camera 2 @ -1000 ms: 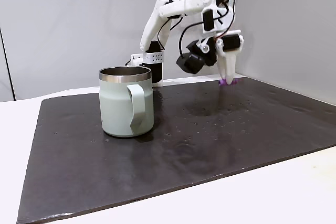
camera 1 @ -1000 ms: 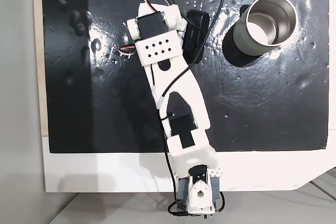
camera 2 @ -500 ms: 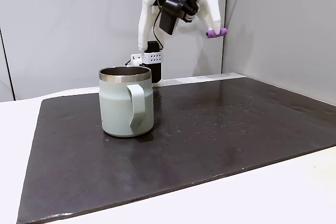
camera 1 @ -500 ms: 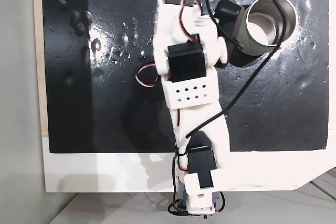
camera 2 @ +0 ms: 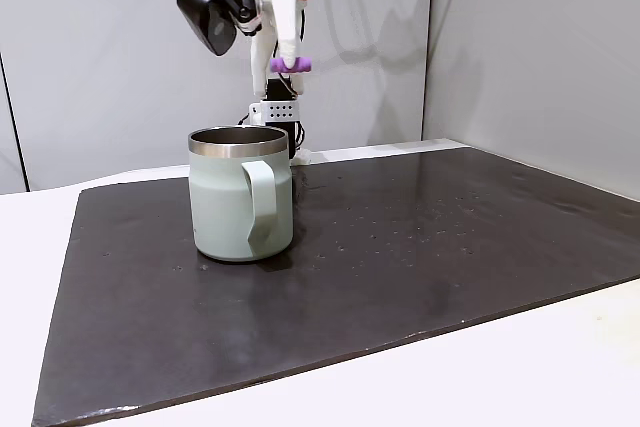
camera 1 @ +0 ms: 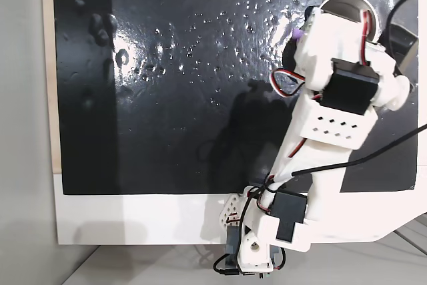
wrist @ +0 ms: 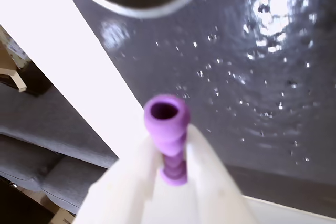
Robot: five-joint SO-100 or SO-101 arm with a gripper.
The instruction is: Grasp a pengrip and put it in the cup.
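My robot arm is made of white plastic blocks with black motor boxes set into them. One white plate has two rows of little diamond holes. Thin black cables loop along it, and red and white wires curl near one joint. A black camera box sits by the wrist. The fingers are smooth, pale and pointed.

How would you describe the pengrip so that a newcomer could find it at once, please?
Start at the black mat and its one big object, the grey-green cup. Look above the cup to the white arm's claw, which pinches the pengrip crosswise in the air. It is the only purple thing here: a tiny ribbed tube with an open end, as the wrist view shows.
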